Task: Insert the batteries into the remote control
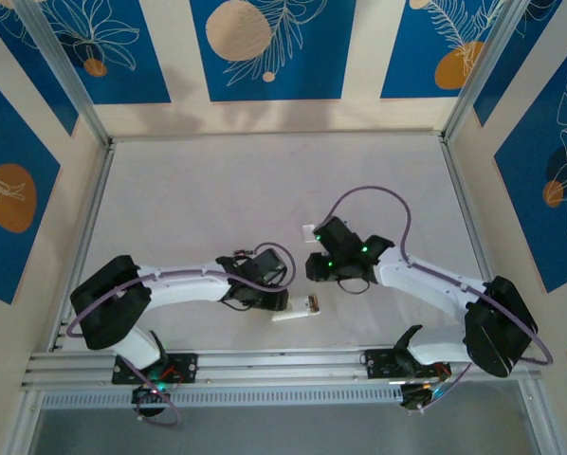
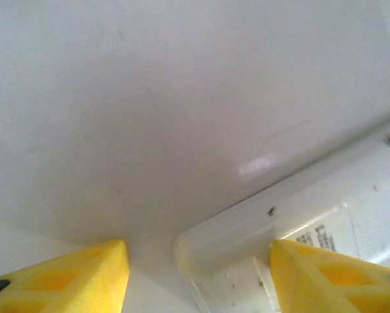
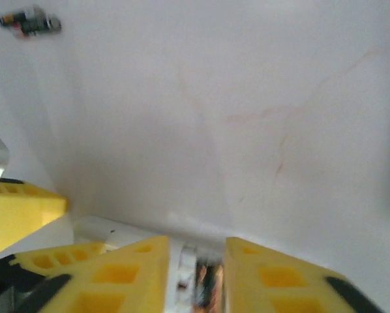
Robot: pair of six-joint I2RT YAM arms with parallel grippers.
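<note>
Battery (image 3: pixel 208 287) sits in the open bay of the remote control (image 2: pixel 312 215), near the front edge of the counter (image 1: pixel 217 190), well below the narrowly parted jaws of the right pincer (image 3: pixel 196 251); they do not pinch it. A spare battery (image 3: pixel 29 23) lies well apart. The left pincer (image 2: pixel 198 251), spread, straddles the remote's end, likely to steady it.

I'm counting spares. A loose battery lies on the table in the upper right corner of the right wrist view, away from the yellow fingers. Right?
Not quite. The right wrist view shows the loose battery in the upper left corner, not the upper right. It does lie on the table, away from the yellow fingers.
</note>
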